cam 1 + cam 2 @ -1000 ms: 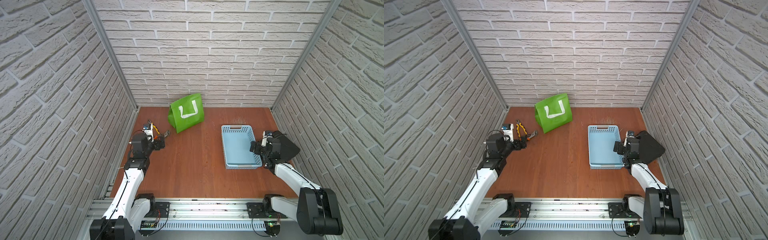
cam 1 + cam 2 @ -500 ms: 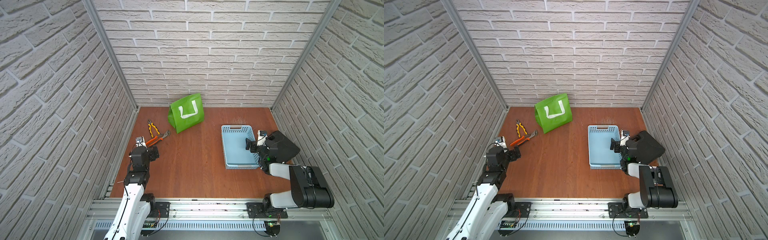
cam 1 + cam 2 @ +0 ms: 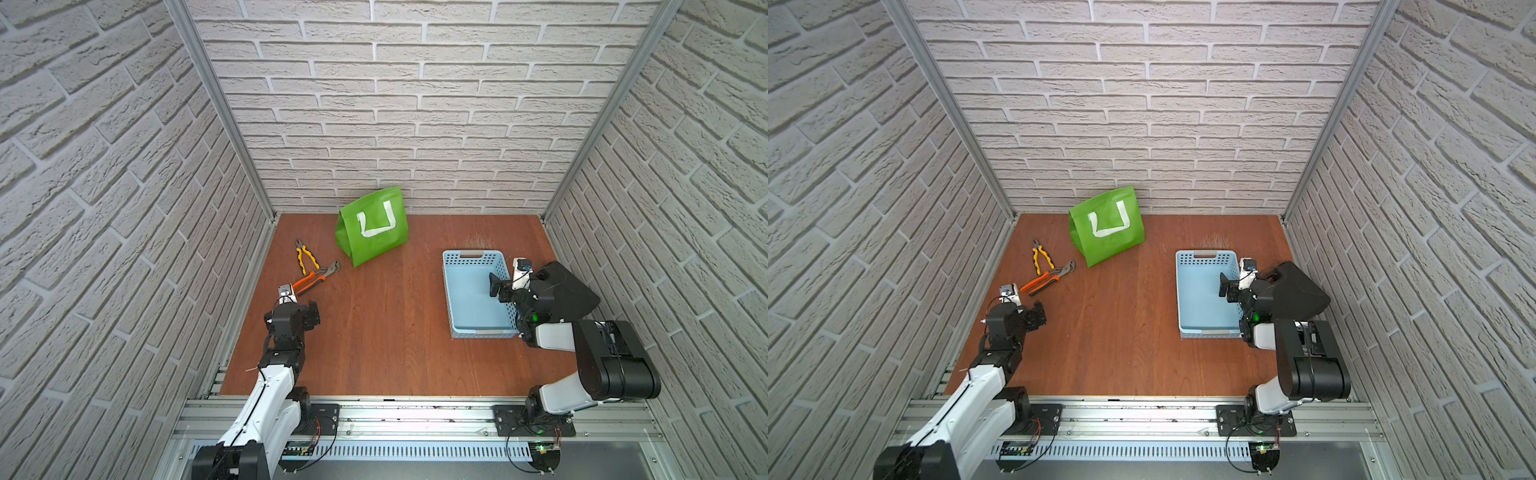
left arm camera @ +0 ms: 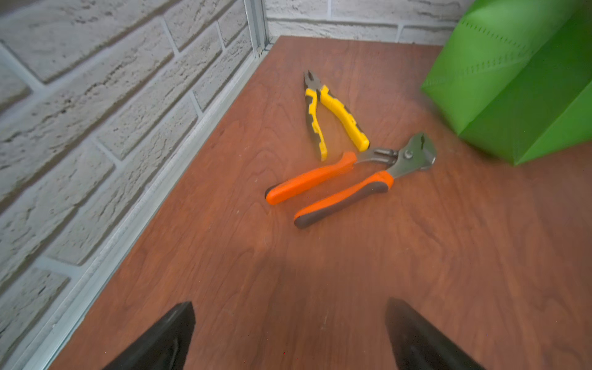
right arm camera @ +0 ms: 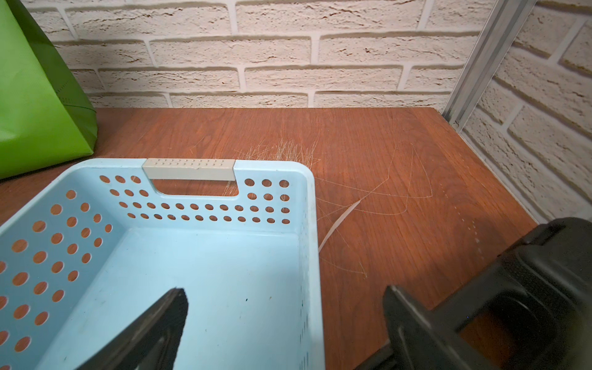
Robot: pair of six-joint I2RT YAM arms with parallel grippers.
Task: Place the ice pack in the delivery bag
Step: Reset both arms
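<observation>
Top views both show delivery bag [image 3: 384, 246], white strap [image 3: 377, 231].

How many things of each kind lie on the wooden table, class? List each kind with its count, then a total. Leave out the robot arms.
Pliers: 2 (yellow-handled pliers, orange-handled pliers)
Green delivery bag: 1
Blue basket: 1
Black moulded object: 1
Total: 5

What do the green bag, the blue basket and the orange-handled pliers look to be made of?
The green bag: matte fabric, probably; stitched seams and creased folds show. The blue basket: smooth moulded plastic with round punched holes. The orange-handled pliers: dull grey metal head, orange grips that are likely rubber or plastic.
</observation>
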